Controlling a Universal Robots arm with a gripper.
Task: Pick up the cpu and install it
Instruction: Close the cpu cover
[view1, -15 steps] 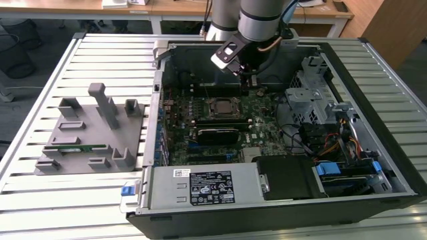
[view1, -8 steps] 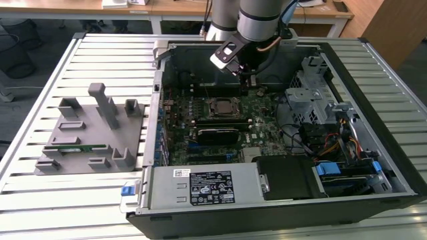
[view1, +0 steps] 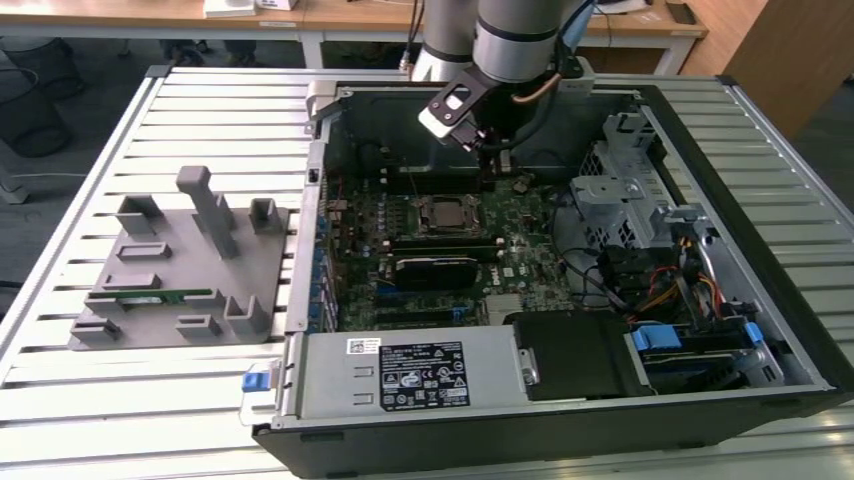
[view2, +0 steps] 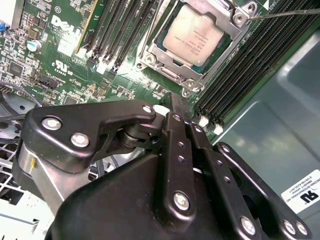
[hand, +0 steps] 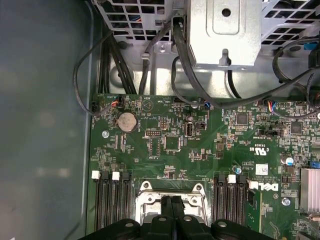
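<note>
One cpu (view2: 195, 37) lies in its socket on the one green board (hand: 165, 145). The single gripper (hand: 171, 201) hangs near it, its two fingers pressed together on nothing. One open computer case (view1: 534, 440) rests on a slatted white table (view1: 200, 110), with one grey holder (view1: 147, 325) beside it. Wooden desks (view1: 360, 15) stand behind.
</note>
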